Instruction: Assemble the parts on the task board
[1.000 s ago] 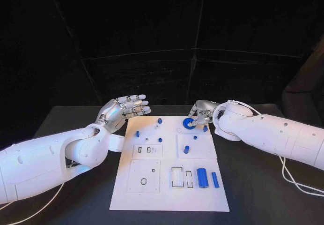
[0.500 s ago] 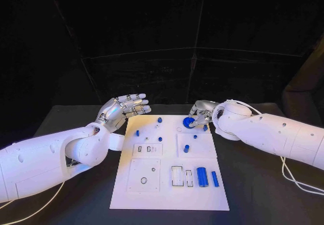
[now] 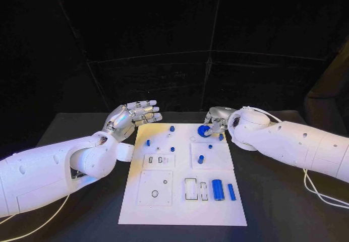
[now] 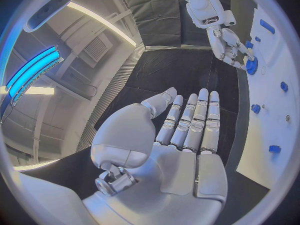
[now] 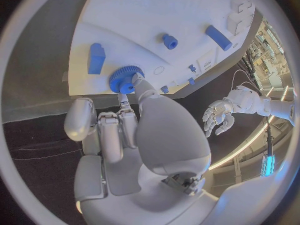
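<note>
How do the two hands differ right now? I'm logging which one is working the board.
The right hand is at the task board's far edge, fingers touching the blue gear; the left hand hovers beside the board, off it, touching nothing. The left hand's fingers are spread apart and empty; the right hand's curl in around the gear. Both are silver hands on white arms, near the board's far end.

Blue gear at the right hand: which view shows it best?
Right wrist view: the blue gear shows its toothed rim at the task board edge, with the right hand fingertips on it. Head view shows the gear small and partly covered by that hand. Left wrist view shows it far off.
</note>
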### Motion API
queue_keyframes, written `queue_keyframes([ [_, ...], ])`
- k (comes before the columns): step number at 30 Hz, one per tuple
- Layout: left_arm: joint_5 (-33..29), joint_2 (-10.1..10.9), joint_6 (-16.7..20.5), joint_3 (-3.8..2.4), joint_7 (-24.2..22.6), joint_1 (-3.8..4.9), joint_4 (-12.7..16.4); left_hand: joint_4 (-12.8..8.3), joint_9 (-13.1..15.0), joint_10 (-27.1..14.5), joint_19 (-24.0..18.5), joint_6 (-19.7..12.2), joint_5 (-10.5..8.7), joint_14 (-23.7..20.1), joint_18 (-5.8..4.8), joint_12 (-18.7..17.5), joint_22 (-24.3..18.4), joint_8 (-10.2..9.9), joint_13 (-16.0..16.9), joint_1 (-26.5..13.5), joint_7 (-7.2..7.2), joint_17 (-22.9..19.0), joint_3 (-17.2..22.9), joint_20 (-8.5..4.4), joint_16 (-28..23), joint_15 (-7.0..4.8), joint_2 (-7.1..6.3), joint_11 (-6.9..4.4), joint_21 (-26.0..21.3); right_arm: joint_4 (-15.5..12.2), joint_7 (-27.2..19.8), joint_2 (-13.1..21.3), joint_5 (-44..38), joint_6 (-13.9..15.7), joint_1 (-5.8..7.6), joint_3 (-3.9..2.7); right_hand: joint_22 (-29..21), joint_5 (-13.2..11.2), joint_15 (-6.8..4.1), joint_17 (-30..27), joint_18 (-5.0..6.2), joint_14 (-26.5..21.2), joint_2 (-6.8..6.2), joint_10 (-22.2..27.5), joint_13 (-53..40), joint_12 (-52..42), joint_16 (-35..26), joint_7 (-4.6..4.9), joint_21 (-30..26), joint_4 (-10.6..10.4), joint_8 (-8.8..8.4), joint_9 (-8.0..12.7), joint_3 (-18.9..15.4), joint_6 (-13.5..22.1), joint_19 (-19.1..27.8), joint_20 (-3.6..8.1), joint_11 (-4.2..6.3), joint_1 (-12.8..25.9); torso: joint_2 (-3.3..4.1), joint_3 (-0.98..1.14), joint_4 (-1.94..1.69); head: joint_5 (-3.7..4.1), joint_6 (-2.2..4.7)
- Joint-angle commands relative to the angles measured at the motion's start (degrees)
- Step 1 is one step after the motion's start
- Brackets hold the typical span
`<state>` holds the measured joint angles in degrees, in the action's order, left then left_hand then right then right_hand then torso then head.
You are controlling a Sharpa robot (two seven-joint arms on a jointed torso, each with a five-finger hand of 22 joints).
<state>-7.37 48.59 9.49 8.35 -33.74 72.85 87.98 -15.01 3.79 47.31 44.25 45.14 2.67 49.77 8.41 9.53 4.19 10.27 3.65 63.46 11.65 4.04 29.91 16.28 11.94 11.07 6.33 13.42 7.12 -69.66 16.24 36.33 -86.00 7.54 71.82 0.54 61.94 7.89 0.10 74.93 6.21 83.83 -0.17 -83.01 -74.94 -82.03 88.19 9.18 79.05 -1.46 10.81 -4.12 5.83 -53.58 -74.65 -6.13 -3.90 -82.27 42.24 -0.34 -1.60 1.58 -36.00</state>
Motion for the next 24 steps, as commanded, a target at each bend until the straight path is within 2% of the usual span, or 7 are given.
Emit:
queue_keyframes([
  [1, 0.17, -0.03, -0.78, -0.05, -0.35, 0.07, 0.06, 0.01, -0.01, 0.29, 0.58, -0.27, 0.16, 0.38, 1.04, 0.34, -0.1, 0.28, -0.04, -0.62, 4.89, -0.05, 0.22, -0.01, 0.37, -0.1, -0.08, -0.01, -0.33, -0.16, 1.02, -0.02, -2.77, 2.25, -0.25, 0.15, 0.3, -0.02, -0.51, 10.3, -0.88, 5.15, 1.78, -0.65, -4.82, -0.48, 0.25, -0.68, 0.29, 0.24, 0.97, -0.28, 1.4, -1.89, -0.4, 0.16, 0.3, -0.18, -0.01, -0.01, 0.01, 0.02, 0.05],
  [7, 0.17, -0.01, -0.79, -0.05, -0.34, 0.07, 0.05, 0.01, -0.01, 0.29, 0.58, -0.27, 0.16, 0.38, 1.04, 0.34, -0.1, 0.28, -0.04, -0.62, 4.89, -0.05, 0.22, -0.01, 0.37, -0.1, -0.08, -0.01, -0.33, -1.33, 0.49, 0.02, -2.47, 5.41, -0.33, 0.14, 0.83, 0.83, -1.1, 10.51, -0.97, 5.2, 2.04, -1.27, -5.67, -0.99, 0.31, -1.4, 0.54, 0.53, 1.25, -0.18, 3.04, -3.75, -0.69, 0.72, 0.96, 0.64, -0.01, -0.02, -0.09, -0.09, 0.11],
  [9, 0.17, 0.05, -0.77, -0.05, -0.34, 0.07, 0.03, 0.01, -0.01, 0.29, 0.58, -0.27, 0.16, 0.38, 1.04, 0.34, -0.1, 0.28, -0.04, -0.62, 4.89, -0.05, 0.22, -0.01, 0.37, -0.1, -0.08, -0.01, -0.33, -2.68, 0.43, 0.28, -2.23, 6.14, -0.33, 0.14, 0.86, 1.04, -1.2, 10.54, -0.98, 5.2, 1.98, -1.28, -5.67, -0.95, 0.32, -1.49, 0.56, 0.61, 1.18, -0.12, 3.38, -3.99, -0.71, 0.83, 1.04, 0.87, -0.01, -0.01, -0.08, -0.37, 0.12],
  [14, 0.17, 0.17, -0.76, -0.05, -0.32, 0.07, 0.12, 0.01, -0.01, 0.29, 0.58, -0.27, 0.16, 0.38, 1.04, 0.34, -0.1, 0.28, -0.04, -0.62, 4.89, -0.05, 0.22, -0.01, 0.37, -0.1, -0.08, -0.01, -0.33, -6.15, 0.69, 0.49, -2.39, 7.28, -0.31, 0.11, 0.91, 1.14, -1.27, 10.6, -1.0, 5.22, 1.75, -1.27, -5.63, -0.87, 0.33, -1.53, 0.58, 0.65, 1.02, -0.02, 3.7, -4.15, -0.74, 0.93, 1.1, 1.31, -0.02, -0.14, -0.1, -0.41, 0.27],
  [17, 0.17, 0.2, -0.8, -0.05, -0.32, 0.08, 0.22, 0.03, -0.01, 0.27, 0.58, -0.3, 0.16, 0.36, 1.04, 0.35, -0.1, 0.32, -0.04, -0.67, 4.89, -0.05, 0.31, 0.0, 0.37, -0.1, -0.17, -0.01, -0.35, -7.75, 0.98, -0.27, -3.83, 8.03, -0.29, 0.09, 0.89, 1.22, -1.31, 10.57, -1.0, 5.21, 1.48, -1.26, -5.62, -0.81, 0.32, -1.52, 0.57, 0.62, 0.78, 0.09, 3.94, -4.18, -0.72, 0.99, 1.11, 1.83, -0.06, -0.14, -0.15, -0.47, 0.27],
  [19, 0.17, 0.23, -0.83, -0.05, -0.34, 0.08, 0.28, 0.03, -0.01, 0.27, 0.58, -0.3, 0.16, 0.36, 1.04, 0.35, -0.1, 0.32, -0.04, -0.67, 4.89, -0.05, 0.31, 0.0, 0.37, -0.1, -0.17, -0.01, -0.35, -8.16, 1.12, -1.21, -5.45, 8.32, -0.29, 0.08, 0.93, 1.27, -1.31, 10.59, -1.01, 5.22, 1.25, -1.23, -5.57, -0.73, 0.32, -1.48, 0.59, 0.56, 0.52, 0.19, 4.12, -4.08, -0.74, 1.02, 1.09, 2.29, -0.02, -0.16, -0.26, -0.46, 0.26],
  [24, 0.17, 0.3, -0.82, -0.06, -0.36, 0.1, 0.4, 0.03, -0.01, 0.27, 0.58, -0.3, 0.16, 0.36, 1.04, 0.35, -0.1, 0.32, -0.04, -0.67, 4.89, -0.05, 0.31, 0.0, 0.37, -0.1, -0.17, -0.01, -0.35, -7.54, 1.0, -4.1, -8.58, 8.64, -0.28, 0.07, 1.09, 1.2, -1.29, 10.6, -1.05, 5.22, 1.07, -1.21, -5.53, -0.65, 0.32, -1.43, 0.64, 0.51, 0.26, 0.27, 4.33, -3.99, -0.82, 1.03, 1.06, 2.69, 0.03, -0.1, -0.26, -0.63, 0.11],
])
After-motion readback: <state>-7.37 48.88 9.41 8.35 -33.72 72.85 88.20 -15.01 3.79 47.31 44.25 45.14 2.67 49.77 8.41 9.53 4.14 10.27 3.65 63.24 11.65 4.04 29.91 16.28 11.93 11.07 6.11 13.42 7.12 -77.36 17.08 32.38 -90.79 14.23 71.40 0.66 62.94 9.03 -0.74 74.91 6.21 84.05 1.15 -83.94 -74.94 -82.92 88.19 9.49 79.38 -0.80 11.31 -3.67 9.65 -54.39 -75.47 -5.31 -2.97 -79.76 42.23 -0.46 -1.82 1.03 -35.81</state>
